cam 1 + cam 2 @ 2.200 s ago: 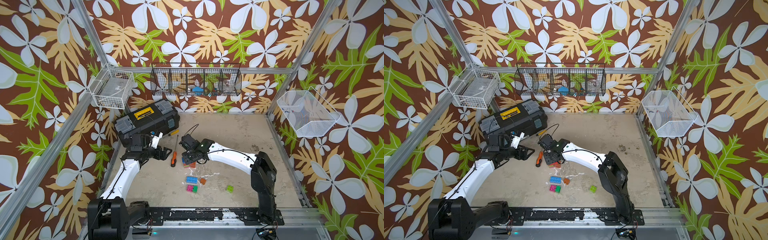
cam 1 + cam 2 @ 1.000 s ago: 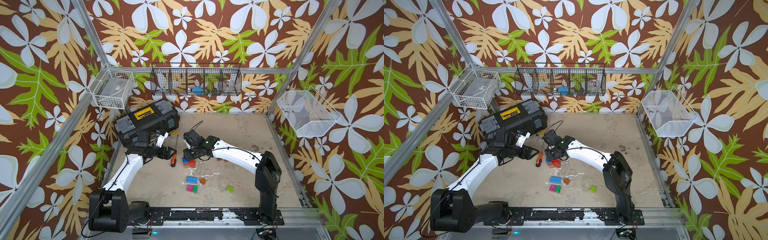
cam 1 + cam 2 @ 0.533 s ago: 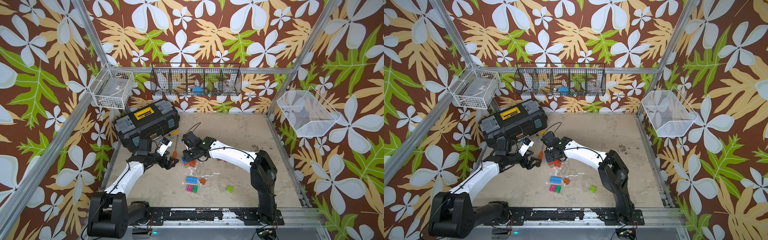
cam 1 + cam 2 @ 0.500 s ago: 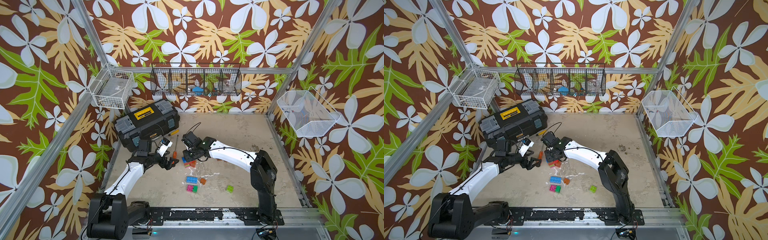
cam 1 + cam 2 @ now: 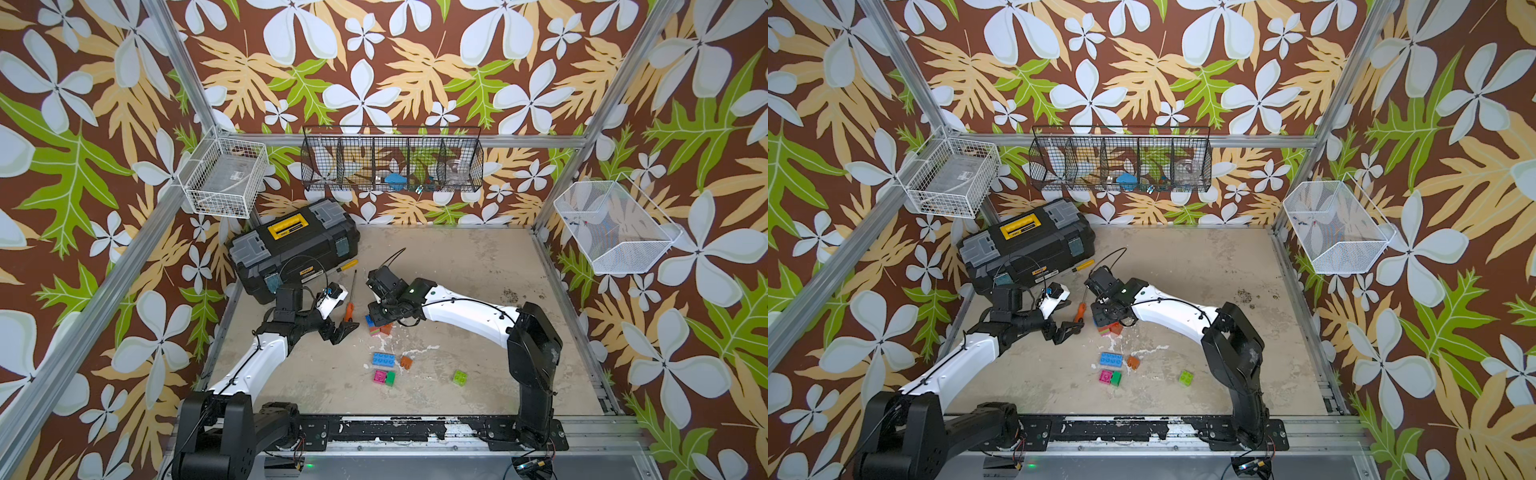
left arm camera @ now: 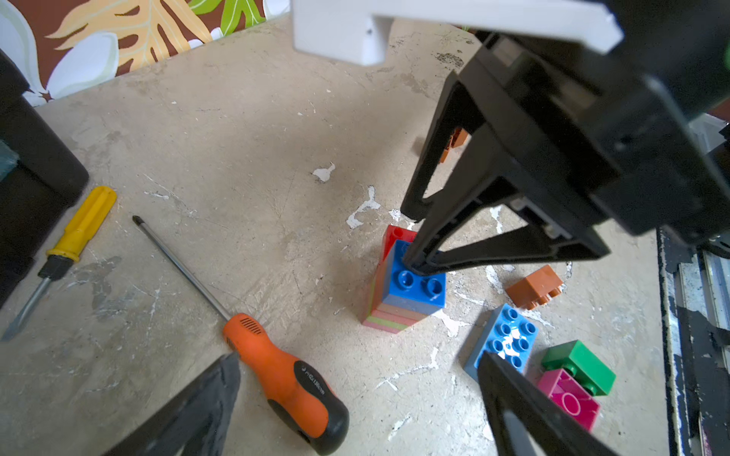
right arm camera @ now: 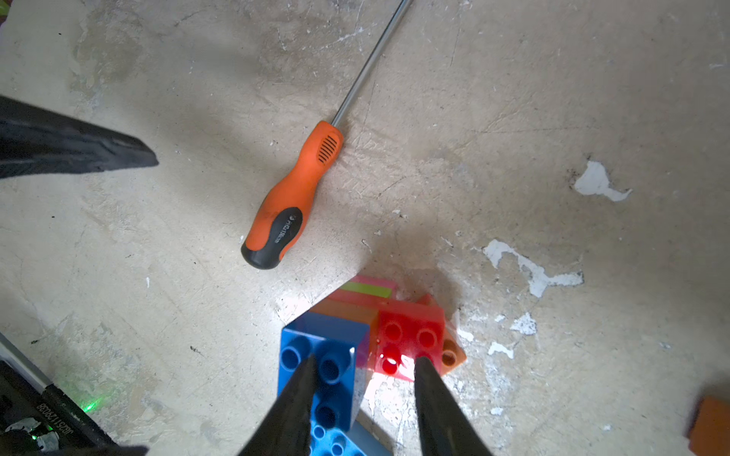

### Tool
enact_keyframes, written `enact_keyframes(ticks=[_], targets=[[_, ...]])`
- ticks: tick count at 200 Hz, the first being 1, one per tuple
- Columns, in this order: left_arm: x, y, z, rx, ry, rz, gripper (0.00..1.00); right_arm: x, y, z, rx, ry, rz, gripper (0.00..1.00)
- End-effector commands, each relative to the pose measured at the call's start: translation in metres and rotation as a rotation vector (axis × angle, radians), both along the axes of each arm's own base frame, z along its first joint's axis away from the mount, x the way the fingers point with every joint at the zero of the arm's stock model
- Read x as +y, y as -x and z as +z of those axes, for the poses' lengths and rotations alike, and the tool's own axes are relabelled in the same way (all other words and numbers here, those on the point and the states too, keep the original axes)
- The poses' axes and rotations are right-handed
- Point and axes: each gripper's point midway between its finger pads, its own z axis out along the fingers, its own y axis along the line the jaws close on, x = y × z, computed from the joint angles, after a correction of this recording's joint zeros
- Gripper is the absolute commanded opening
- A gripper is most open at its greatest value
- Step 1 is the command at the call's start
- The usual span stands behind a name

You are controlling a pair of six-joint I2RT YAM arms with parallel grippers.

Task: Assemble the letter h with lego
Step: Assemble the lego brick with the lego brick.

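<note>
Tabletop [image 5: 457,270]: carrying everything, beige and scuffed, with the orange-handled screwdriver [image 5: 349,309] lying on it, shaft pointing away from the arm bases.

Toolbox [image 5: 291,245]: sitting shut beyond that screwdriver's tip and off to its left, black with grey latches and a yellow label.

Right gripper [image 6: 412,241]: hanging just right of the screwdriver's handle, pointing down, jaws standing partly apart, one fingertip [image 6: 414,264] touching the studded blue top of the brick stack.

Left gripper [image 5: 343,330]: hovering just off the butt end of the screwdriver's handle, jaws spread wide, the nearer finger [image 7: 118,154] showing in the right wrist view well apart from the handle.

Yellow-handled screwdriver [image 5: 347,266]: lying just beside the orange one's tip, pointing another way.

Letter h [image 6: 399,312]: standing upright just right of the orange handle, near it but not touching. Showing a pink-and-green striped column with a blue brick on top, and a shorter red-topped part on the side turned away from the screwdriver.

Long blue brick [image 5: 384,360]: lying flat, studs up, past the handle's butt end and to the right, well apart from it.

Orange-brown brick [image 5: 406,362]: tipped on its side, slightly further right of the screwdriver.

Pink brick [image 5: 379,376] and green brick [image 5: 390,379]: touching each other, further still past the butt end.

Lime-green brick [image 5: 459,377]: sitting alone, furthest right of the screwdriver.
</note>
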Motion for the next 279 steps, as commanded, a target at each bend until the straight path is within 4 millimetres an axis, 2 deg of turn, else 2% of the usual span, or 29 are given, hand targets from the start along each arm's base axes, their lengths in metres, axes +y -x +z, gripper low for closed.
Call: enact_keyframes(ticks=[1,50,79,132,174,183,197,233,250,279], targets=[[-0.001,-0.003,0.006,-0.049,-0.004,-0.015,0.98,-0.020,0.008,-0.016,0.028,0.085,-0.026,0.42],[0.000,-0.005,0.005,-0.044,-0.006,-0.007,0.98,-0.021,0.009,-0.023,0.037,0.099,-0.027,0.41],[-0.002,-0.005,0.008,-0.047,0.003,-0.020,0.98,-0.018,0.005,-0.015,0.023,0.093,-0.033,0.42],[-0.004,-0.006,0.016,-0.072,0.009,-0.041,0.99,-0.006,-0.006,0.016,-0.022,0.046,-0.038,0.46],[-0.009,-0.008,0.018,-0.085,0.006,-0.066,1.00,0.002,-0.012,0.050,-0.053,-0.033,-0.032,0.50],[-0.010,-0.009,0.019,-0.092,-0.003,-0.070,1.00,-0.005,-0.015,0.055,-0.061,-0.033,-0.041,0.49],[-0.014,-0.011,0.018,-0.109,-0.029,-0.080,1.00,-0.026,-0.026,0.060,-0.076,-0.030,-0.078,0.49],[-0.032,-0.020,0.014,-0.124,-0.127,-0.069,1.00,-0.074,-0.041,0.052,-0.074,-0.050,-0.141,0.49],[-0.040,-0.020,0.006,-0.100,-0.142,-0.081,1.00,-0.090,-0.043,0.046,-0.071,-0.052,-0.173,0.49],[-0.047,-0.027,-0.014,-0.048,-0.192,-0.043,1.00,-0.102,-0.040,0.032,-0.044,-0.077,-0.203,0.49]])
